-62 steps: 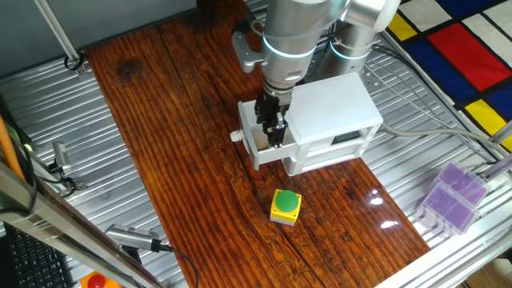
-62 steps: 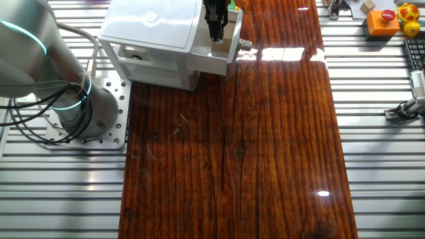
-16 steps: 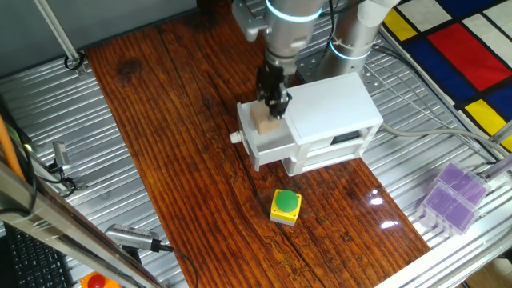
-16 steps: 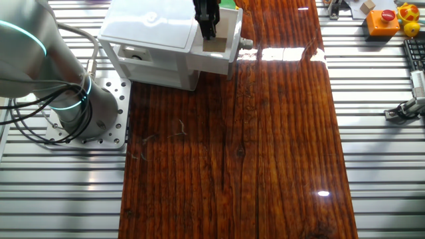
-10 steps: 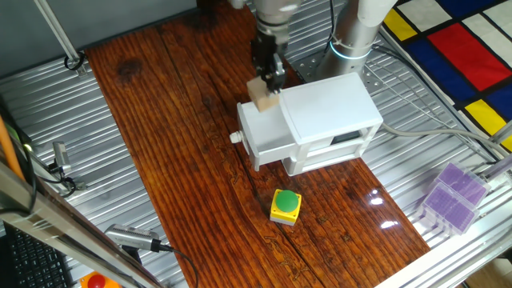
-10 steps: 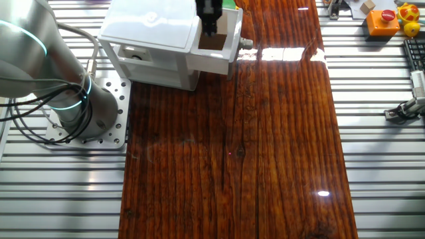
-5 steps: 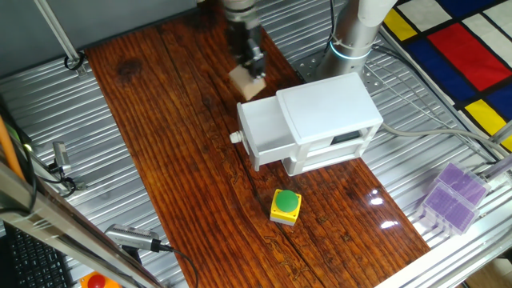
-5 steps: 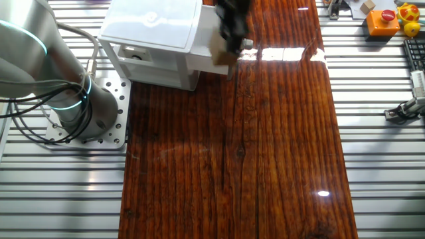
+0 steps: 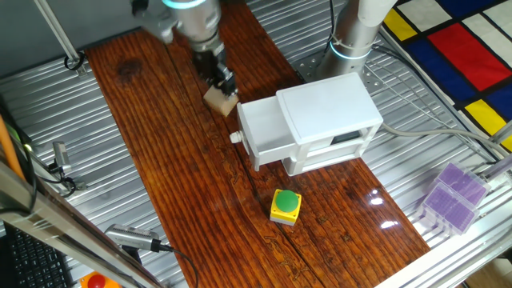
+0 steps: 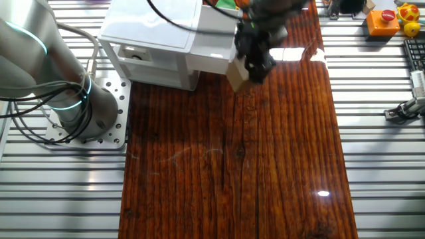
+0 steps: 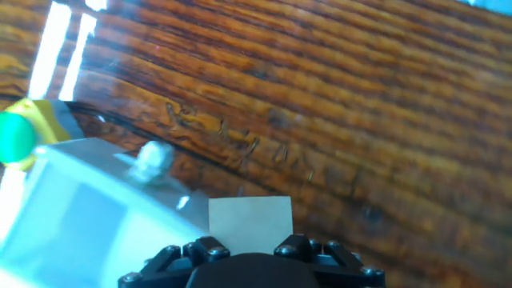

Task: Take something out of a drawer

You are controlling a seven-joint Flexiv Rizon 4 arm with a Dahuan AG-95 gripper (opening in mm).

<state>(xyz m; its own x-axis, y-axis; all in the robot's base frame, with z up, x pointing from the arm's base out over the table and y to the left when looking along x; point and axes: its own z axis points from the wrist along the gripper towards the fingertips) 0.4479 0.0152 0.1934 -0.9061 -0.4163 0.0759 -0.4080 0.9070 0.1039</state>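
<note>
My gripper is shut on the small tan cube and holds it in the air above the wooden table, to the left of the cabinet. The cube also shows in the other fixed view and in the hand view, gripped between the black fingers. The upper white drawer of the white box cabinet stands pulled out, its round knob facing the table. In the hand view the drawer front and knob lie left of the cube.
A yellow box with a green button sits on the table in front of the cabinet. The robot base stands beside the cabinet. Purple boxes lie at the right edge. Small toys sit off the table's far corner.
The gripper has lifted the tan cube out of the open drawer and carried it left, away from the cabinet, over the wooden table. The drawer has stayed open.
</note>
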